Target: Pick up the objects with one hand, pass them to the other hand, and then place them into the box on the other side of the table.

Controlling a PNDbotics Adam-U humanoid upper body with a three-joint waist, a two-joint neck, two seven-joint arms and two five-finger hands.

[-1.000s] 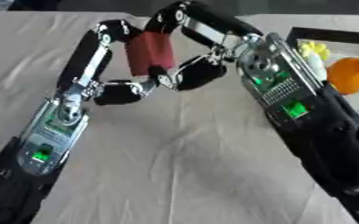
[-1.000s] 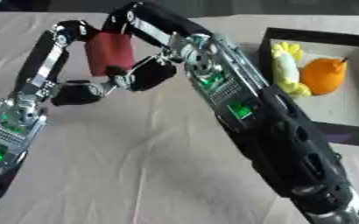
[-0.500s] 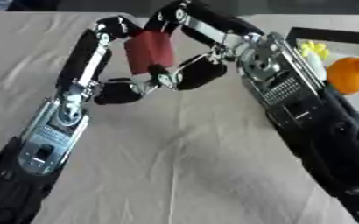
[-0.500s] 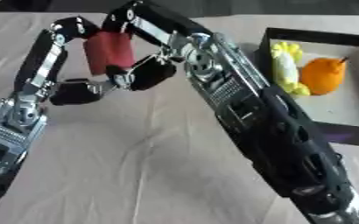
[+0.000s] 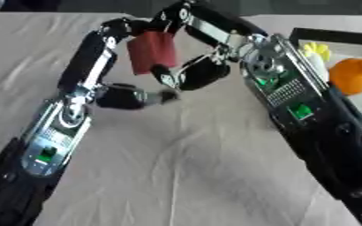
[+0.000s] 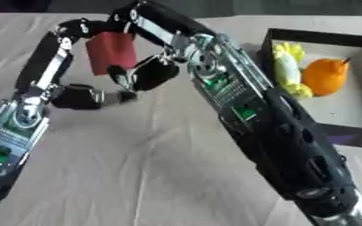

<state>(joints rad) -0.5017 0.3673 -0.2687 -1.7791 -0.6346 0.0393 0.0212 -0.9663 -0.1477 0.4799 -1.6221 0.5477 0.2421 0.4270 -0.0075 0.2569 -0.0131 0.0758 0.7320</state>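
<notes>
Dark red, the block (image 5: 152,51) sits at about twelve o'clock in my view, raised above the cloth-covered table (image 5: 184,176) and held by my right hand alone. My left hand (image 5: 111,62) reaches up from seven o'clock, its fingers and thumb opened to let go of the block. My right hand (image 5: 196,70) comes across from three o'clock, fingers and thumb clasping the block from above and below. At two o'clock, the black-rimmed box (image 6: 323,37) lies on the table, holding an orange fruit (image 6: 325,76) beside a yellow item (image 6: 286,66).
</notes>
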